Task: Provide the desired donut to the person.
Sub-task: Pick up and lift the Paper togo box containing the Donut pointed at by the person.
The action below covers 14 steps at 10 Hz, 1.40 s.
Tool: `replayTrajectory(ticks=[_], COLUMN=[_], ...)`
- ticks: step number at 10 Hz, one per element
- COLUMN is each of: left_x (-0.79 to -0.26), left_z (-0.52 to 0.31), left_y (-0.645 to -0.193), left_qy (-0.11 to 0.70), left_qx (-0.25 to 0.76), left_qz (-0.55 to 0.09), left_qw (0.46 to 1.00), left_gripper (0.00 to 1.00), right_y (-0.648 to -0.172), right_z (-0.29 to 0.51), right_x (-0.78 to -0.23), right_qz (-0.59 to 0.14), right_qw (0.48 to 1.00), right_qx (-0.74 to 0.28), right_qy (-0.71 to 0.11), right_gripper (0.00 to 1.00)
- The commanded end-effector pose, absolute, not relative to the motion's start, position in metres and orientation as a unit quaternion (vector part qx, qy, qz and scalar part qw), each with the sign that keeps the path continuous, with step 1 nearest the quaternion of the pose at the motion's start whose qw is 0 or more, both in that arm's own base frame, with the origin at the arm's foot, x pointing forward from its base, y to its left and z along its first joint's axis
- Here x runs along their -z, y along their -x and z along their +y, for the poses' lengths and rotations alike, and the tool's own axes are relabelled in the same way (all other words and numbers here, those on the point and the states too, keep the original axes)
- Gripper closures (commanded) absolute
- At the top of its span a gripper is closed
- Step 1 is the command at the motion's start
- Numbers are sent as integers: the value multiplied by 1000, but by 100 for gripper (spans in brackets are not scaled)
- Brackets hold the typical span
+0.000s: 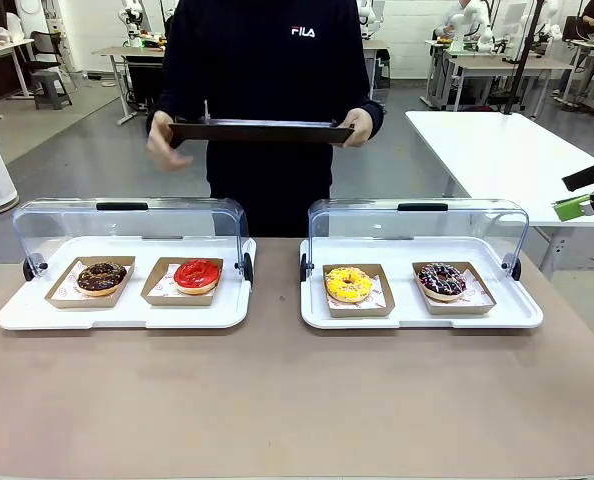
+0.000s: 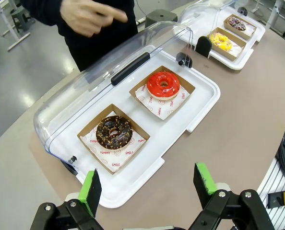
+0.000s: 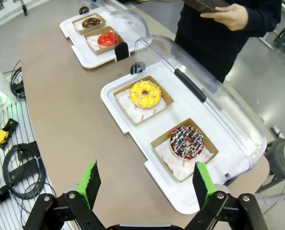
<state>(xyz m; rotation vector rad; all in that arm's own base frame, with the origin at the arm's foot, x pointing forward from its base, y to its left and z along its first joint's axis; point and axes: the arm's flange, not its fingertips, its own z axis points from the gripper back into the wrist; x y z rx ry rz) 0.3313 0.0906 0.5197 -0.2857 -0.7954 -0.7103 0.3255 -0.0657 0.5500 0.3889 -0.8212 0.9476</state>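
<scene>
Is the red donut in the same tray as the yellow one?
No, the red donut shares a tray with the chocolate donut, not the yellow donut.

Donuts: four, one of each kind: chocolate donut with nut crumbs (image 1: 101, 276), red donut (image 1: 197, 274), yellow donut (image 1: 348, 284), chocolate donut with sprinkles (image 1: 442, 280).
Cardboard trays (image 1: 65, 297): four, one per donut.
White display trays: two, left display tray (image 1: 17, 312) and right display tray (image 1: 522, 315).
Clear lids (image 1: 127, 222): two, one per display tray.
Dark serving tray (image 1: 262, 132): one.
Person (image 1: 267, 60): one.
</scene>
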Motion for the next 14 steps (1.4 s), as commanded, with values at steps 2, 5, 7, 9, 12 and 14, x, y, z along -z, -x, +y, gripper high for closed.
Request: replayTrajectory(ticks=[2, 5, 7, 9, 12, 14], left_x=[-519, -519, -519, -519, -519, -519], left_z=[92, 92, 92, 92, 92, 92], left_y=[-333, -333, -333, -333, -333, -333], left_qy=[135, 135, 135, 135, 135, 135], left_qx=[335, 335, 335, 335, 335, 335], left_qz=[-384, -384, -384, -384, -384, -384], left_qw=[850, 850, 850, 850, 850, 850], left_gripper=[0, 0, 0, 0, 0, 0], right_y=[-329, -329, -329, -329, -329, -329], right_z=[-65, -65, -65, -65, -65, -65], right_x=[-549, -549, -549, -549, -549, -549], right_qz=[-387, -387, -387, -387, -387, -387], right_qw=[787, 787, 787, 787, 787, 787], right_qx=[-442, -442, -442, -442, -442, -442], right_qy=[-189, -189, -189, -189, -189, -189], right_gripper=[0, 0, 0, 0, 0, 0])
